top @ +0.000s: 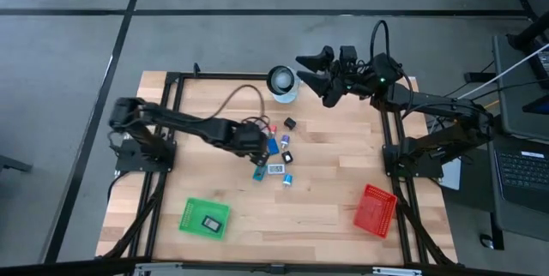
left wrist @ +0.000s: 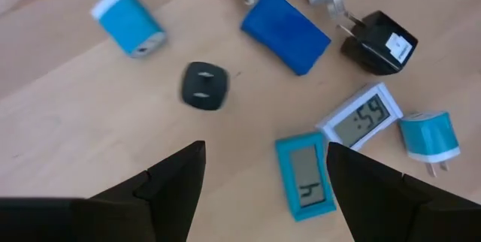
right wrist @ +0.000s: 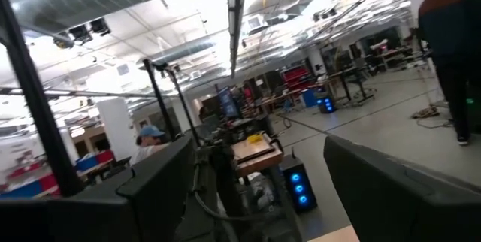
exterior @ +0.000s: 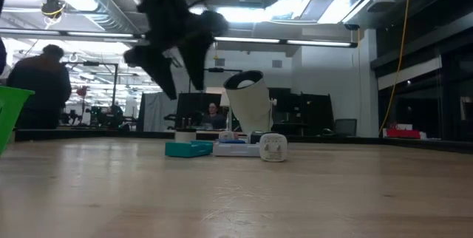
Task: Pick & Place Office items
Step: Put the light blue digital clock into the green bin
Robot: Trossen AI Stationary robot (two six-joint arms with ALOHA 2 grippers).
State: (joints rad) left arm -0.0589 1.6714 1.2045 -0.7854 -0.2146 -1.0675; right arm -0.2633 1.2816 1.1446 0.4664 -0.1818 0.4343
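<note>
While the left end effector (top: 257, 143) hangs low over the middle of the bench (top: 326, 199), its fingers spread wide and gripping nothing, the office items (top: 279, 152) lie scattered right under and just beside it. From the left wrist view, between the two dark fingertips (left wrist: 184, 174), we get a good look at the cluster: a teal-framed little display (left wrist: 304, 176) lies flat nearest the end effector, a white-framed display (left wrist: 361, 116) sits just beside it, and a light blue plug block (left wrist: 428, 138) is next to that one. Farther out lie a black round adapter (left wrist: 203, 86), a dark blue flat block (left wrist: 285, 20), a black plug cube (left wrist: 379, 43) and another light blue charger (left wrist: 128, 18), all apart from each other on the wood. Over on the far right edge of the bench, the right end effector (top: 319, 75) is raised high, fingers parted and holding nothing, close to the white ring-shaped object (top: 282, 82). One dark item (top: 210, 222) already rests inside the green basket (top: 190, 216) at the near left, and the red basket (top: 376, 210) stands at the near right. In the low view a person (exterior: 41, 90) stands in the room beyond the bench.
</note>
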